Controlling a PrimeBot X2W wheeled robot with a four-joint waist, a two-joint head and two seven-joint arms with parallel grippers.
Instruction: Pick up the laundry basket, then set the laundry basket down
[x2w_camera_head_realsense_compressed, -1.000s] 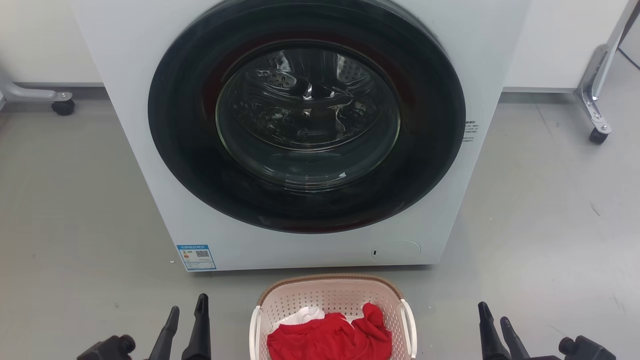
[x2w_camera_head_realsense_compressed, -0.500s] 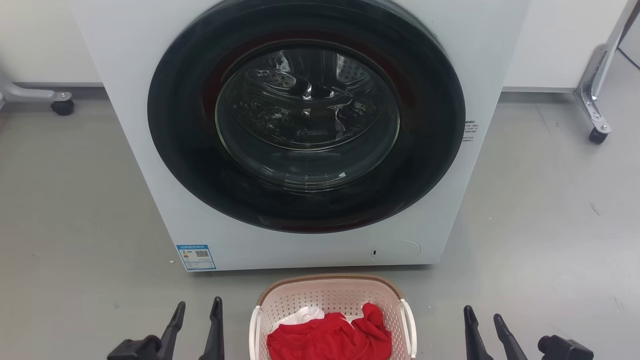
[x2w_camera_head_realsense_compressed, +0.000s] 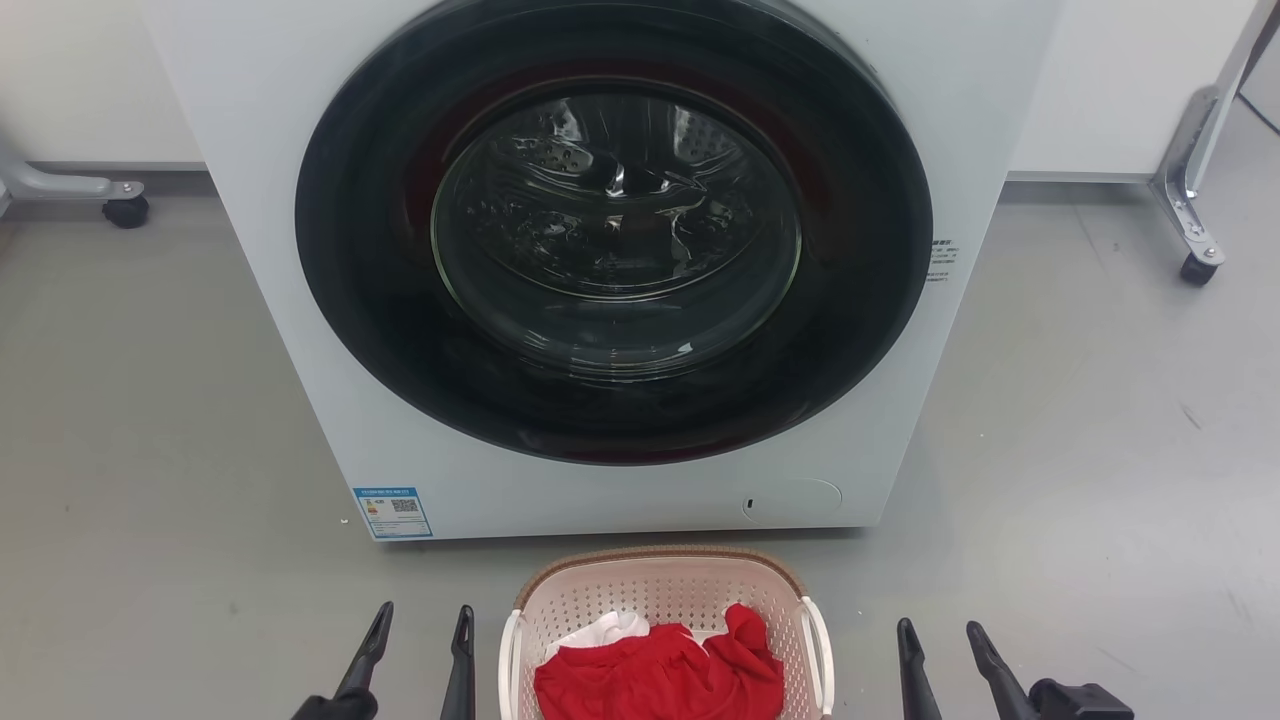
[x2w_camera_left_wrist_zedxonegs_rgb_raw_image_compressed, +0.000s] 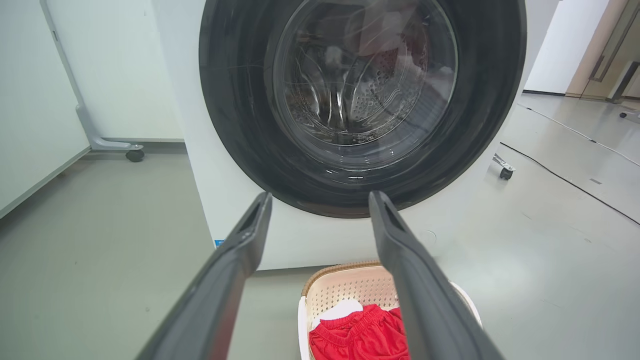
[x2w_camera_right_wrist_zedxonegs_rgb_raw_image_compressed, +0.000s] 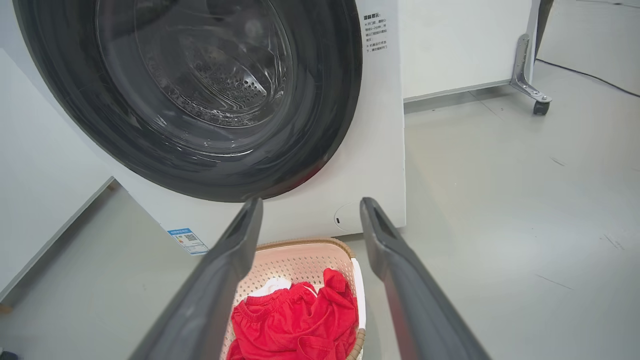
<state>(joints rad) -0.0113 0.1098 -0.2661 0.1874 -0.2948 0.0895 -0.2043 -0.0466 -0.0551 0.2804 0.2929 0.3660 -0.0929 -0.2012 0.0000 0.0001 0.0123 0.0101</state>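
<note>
The laundry basket (x2w_camera_head_realsense_compressed: 650, 595) stands on the grey floor (x2w_camera_head_realsense_compressed: 150, 400) at the near edge of the head view. It sits just in front of the lower front panel of the white washing machine (x2w_camera_head_realsense_compressed: 290, 300) and roughly in line with the machine's middle. It has a brown braided rim, perforated cream walls and a white handle on each of its left and right sides. Inside lies a crumpled red garment (x2w_camera_head_realsense_compressed: 660, 680), with a white cloth (x2w_camera_head_realsense_compressed: 610, 630) peeking out from under it at the far left of the pile.

The left hand (x2w_camera_head_realsense_compressed: 424, 610) is held to the left of the basket. Its two dark fingers are spread apart with nothing between them, and the inner finger is close beside the left handle but apart from it. The right hand (x2w_camera_head_realsense_compressed: 938, 625) is held to the right of the basket, likewise spread and empty, and stands a little farther from the right handle. Neither hand touches the basket.

Beyond the basket, the machine's round dark door (x2w_camera_head_realsense_compressed: 380, 350) is closed, and its glass shows the perforated steel drum (x2w_camera_head_realsense_compressed: 615, 220). A blue label (x2w_camera_head_realsense_compressed: 393, 512) is stuck at the machine's lower left corner. Metal legs on black casters stand on the floor at the far left (x2w_camera_head_realsense_compressed: 125, 212) and the far right (x2w_camera_head_realsense_compressed: 1195, 268).
</note>
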